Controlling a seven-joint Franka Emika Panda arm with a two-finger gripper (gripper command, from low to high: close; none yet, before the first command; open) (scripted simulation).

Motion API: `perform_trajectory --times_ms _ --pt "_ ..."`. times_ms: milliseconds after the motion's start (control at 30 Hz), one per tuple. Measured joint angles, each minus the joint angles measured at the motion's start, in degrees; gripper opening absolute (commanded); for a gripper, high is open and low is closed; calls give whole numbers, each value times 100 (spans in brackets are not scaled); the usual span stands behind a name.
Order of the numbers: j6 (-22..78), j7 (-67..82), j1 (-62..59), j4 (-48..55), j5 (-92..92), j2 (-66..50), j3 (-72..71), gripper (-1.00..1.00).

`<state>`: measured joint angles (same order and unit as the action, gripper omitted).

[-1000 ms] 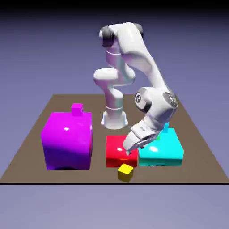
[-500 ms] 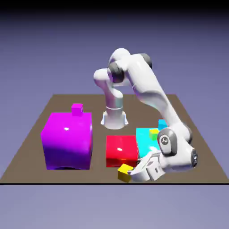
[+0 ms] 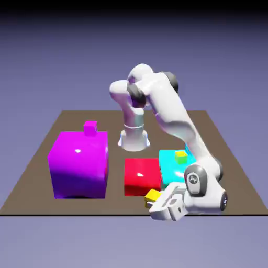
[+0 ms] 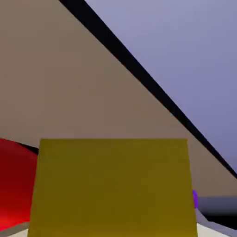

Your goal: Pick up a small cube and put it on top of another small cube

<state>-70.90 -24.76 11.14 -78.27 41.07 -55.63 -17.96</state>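
The small golden-yellow cube [image 3: 153, 196] sits at the table's front edge, just in front of the red block, and my gripper [image 3: 155, 201] is shut on it. The hand lies low and nearly level, reaching toward the exterior view's left. In the hand view the golden-yellow cube [image 4: 113, 187] fills the lower middle and hides most of my fingers. A small lime cube [image 3: 181, 156] rests on the cyan block [image 3: 172, 163]. A small magenta cube [image 3: 90, 127] stands on the big magenta block [image 3: 78, 163].
The red block [image 3: 142, 176] stands between the magenta and cyan blocks, close behind the held cube, and shows as a red block [image 4: 14, 185] at the hand view's lower left. The brown table [image 3: 31, 178] ends right under my hand.
The arm came down from above the red block to the table's front edge. The jaws closed on the golden-yellow cube, which has shifted slightly up and right.
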Motion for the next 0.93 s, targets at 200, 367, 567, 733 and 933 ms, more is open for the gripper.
perform_trajectory --times_ms 200,367,567,733,933 --pt "35 -959 47 -810 -1399 947 -825 -100" --pt "291 -2205 28 -1575 -2422 1539 -1612 -100" --pt "665 -3700 -22 -2403 -3396 2044 -2465 -100" --pt "488 -3919 -156 -2866 -3297 2028 -2530 -100" --pt "-82 -3850 -342 -3634 -3271 2218 -2550 100"
